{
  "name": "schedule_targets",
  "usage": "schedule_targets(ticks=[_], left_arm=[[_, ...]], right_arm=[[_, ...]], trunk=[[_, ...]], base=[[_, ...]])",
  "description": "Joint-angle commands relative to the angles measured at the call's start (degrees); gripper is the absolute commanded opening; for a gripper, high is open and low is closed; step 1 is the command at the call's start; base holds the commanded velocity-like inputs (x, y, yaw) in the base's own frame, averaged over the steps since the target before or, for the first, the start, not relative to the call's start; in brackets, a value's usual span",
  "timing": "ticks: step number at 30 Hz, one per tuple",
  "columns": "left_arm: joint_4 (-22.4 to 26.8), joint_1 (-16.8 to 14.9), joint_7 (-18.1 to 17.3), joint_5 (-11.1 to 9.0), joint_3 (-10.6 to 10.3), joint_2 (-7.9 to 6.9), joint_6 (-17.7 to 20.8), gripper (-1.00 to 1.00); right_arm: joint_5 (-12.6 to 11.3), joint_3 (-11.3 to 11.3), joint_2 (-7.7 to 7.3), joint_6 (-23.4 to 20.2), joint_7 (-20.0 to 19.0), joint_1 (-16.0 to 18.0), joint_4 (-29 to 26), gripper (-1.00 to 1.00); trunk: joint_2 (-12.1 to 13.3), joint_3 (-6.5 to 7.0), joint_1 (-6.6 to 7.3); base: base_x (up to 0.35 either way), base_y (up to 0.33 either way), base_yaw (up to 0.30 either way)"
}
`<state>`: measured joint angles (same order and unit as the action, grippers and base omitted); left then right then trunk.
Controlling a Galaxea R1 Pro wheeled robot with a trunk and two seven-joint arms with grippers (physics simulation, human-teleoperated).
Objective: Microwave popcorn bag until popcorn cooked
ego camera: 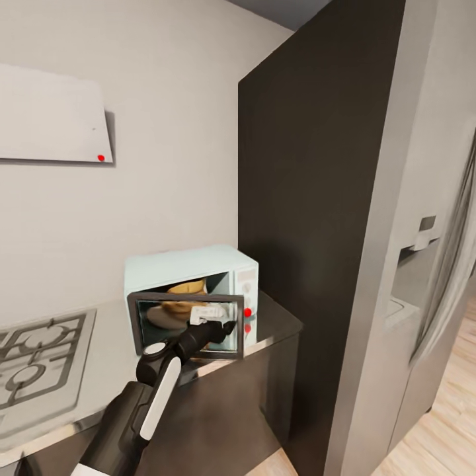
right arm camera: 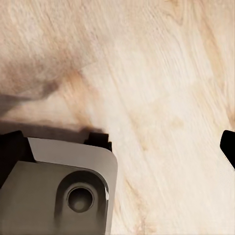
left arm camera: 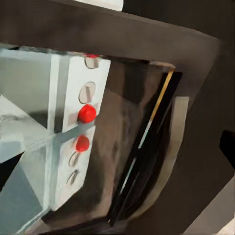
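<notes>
While the microwave sits on the countertop with its door ajar, the popcorn bag is already inside. Left gripper is at the door's right edge; finger opening unreadable. I'd push straight until it latches, clear of the red knobs.

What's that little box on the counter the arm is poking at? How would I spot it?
Find the tall dark cabinet; at its foot on the grey countertop sits the microwave. It is pale mint-blue with a red button, unlike the flat grey hob.
</notes>
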<state>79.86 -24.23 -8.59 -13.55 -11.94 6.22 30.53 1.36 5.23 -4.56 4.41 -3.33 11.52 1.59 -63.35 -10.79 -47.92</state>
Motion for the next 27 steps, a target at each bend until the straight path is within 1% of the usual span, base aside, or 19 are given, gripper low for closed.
schedule_targets(ticks=[1,7,8,9,10,11,12,13,14,15,18,27], left_arm=[[0.0,-0.1,0.0,-0.1,0.1,0.02,0.3,1.00],[0.0,-0.1,0.1,0.1,0.0,0.13,0.3,1.00],[-0.1,0.0,0.4,0.1,-0.1,0.37,0.4,1.00],[-0.1,0.0,0.8,0.1,-0.2,0.72,0.4,1.00],[-0.8,0.0,3.3,0.2,-0.3,1.97,0.4,1.00],[-1.1,-0.1,4.8,0.2,-0.5,2.43,0.4,1.00],[-1.5,-0.1,6.9,0.2,-1.3,2.84,0.4,1.00],[-1.8,-0.1,8.3,0.2,-2.6,3.05,0.4,1.00],[-1.9,-0.1,8.9,0.2,-3.6,3.13,0.3,1.00],[-2.1,-0.1,9.5,0.2,-5.0,3.22,0.0,1.00],[-2.2,-0.1,9.8,0.2,-5.6,3.19,-0.6,1.00],[-2.7,-0.1,9.8,0.3,-5.7,3.10,-0.6,1.00]], right_arm=[[0.1,0.4,-0.01,0.3,-0.1,0.1,0.2,1.00],[0.1,0.4,-0.10,0.3,-0.1,0.1,0.2,1.00],[0.1,0.4,-0.10,0.3,-0.1,0.1,0.2,1.00],[0.1,0.4,-0.10,0.3,-0.1,0.1,0.2,1.00],[0.1,0.4,-0.10,0.3,-0.1,0.1,0.2,1.00],[0.1,0.4,-0.10,0.3,-0.1,0.1,0.2,1.00],[0.1,0.4,-0.10,0.3,-0.1,0.1,0.2,1.00],[0.1,0.4,-0.10,0.3,-0.1,0.1,0.2,1.00],[0.1,0.4,-0.10,0.3,-0.1,0.1,0.2,1.00],[0.1,0.4,-0.10,0.3,-0.1,0.1,0.2,1.00],[0.1,0.4,-0.10,0.3,-0.1,0.1,0.2,1.00],[0.1,0.4,-0.10,0.3,-0.1,0.1,0.2,1.00]], trunk=[[0.0,-0.08,-0.03],[0.0,-0.08,-0.03],[0.0,-0.08,-0.03],[0.0,-0.08,-0.03],[0.0,-0.08,-0.03],[0.0,-0.08,-0.03],[0.0,-0.08,-0.03],[0.0,-0.08,-0.03],[0.0,-0.08,-0.03],[0.0,-0.08,-0.03],[0.0,-0.08,-0.03],[0.0,-0.08,-0.03]], base=[[0.248,0.000,0.000],[0.246,0.000,0.000],[0.220,0.000,0.000],[0.206,0.000,0.000],[0.164,0.000,0.000],[0.151,0.000,0.000],[0.139,0.000,0.000],[0.131,0.000,0.000],[0.127,0.000,0.000],[0.121,0.000,0.000],[0.108,0.000,0.000],[0.120,0.000,0.000]])
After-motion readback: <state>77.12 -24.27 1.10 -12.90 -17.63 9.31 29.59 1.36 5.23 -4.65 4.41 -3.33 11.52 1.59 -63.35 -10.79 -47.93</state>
